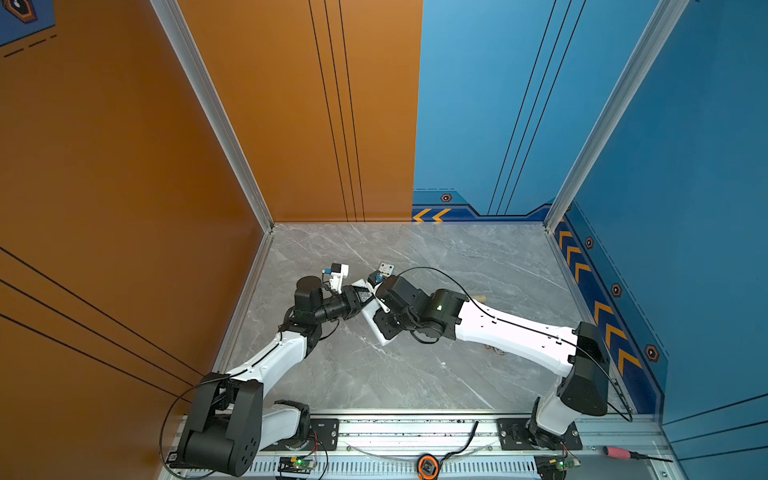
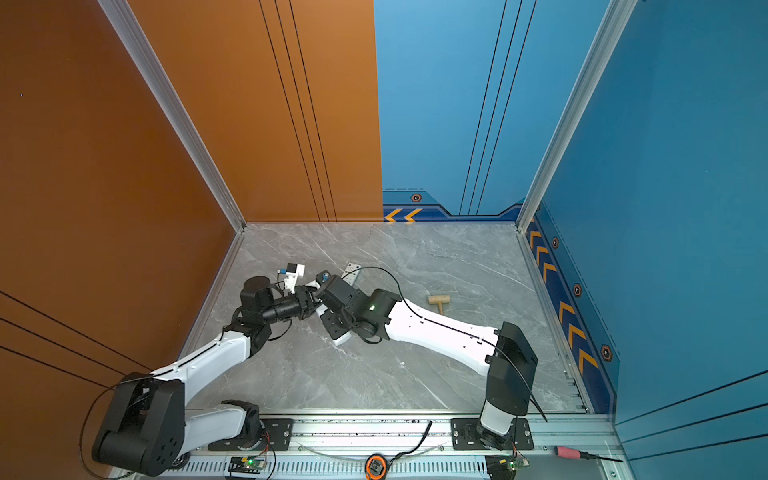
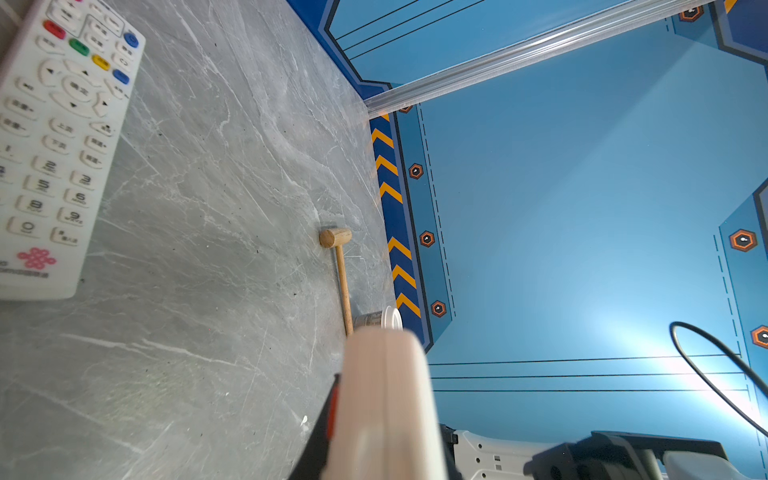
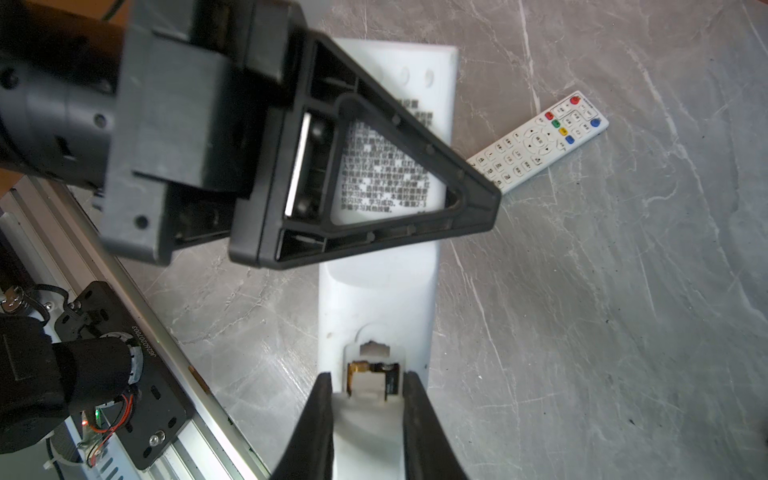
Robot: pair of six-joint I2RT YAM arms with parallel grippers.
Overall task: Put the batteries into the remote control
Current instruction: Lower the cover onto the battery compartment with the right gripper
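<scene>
Left wrist view looks along the remote control [image 3: 386, 407], a blurred white body seen edge-on, with one dark finger [image 3: 318, 436] lying against its side. In both top views the left gripper [image 1: 367, 297] comes in from the left and is closed on the far half of that remote, near the middle of the grey table [image 1: 415, 374]. The remote is raised off the table.

The remote's long axis runs front to back on a slight slant. Its far end leans left toward the back wall and its near end points toward the robot's base rail. It is turned back side up: the right wrist view shows printed text on its back behind the left gripper's triangular finger [image 4: 478, 203]. The open battery compartment [image 4: 372, 370] is at the near end. A battery [image 4: 391, 382], black with a gold end, shows inside it, but which way it points cannot be made out.

The right gripper [image 4: 368, 380] is over that end with its fingers a little apart, one on each side of the compartment. Whether they touch the casing cannot be told.

To the right and farther back, a second remote [image 4: 540, 139] lies buttons up, its long axis slanted. Farther right, a wooden mallet [image 2: 439, 301] lies on the table.
</scene>
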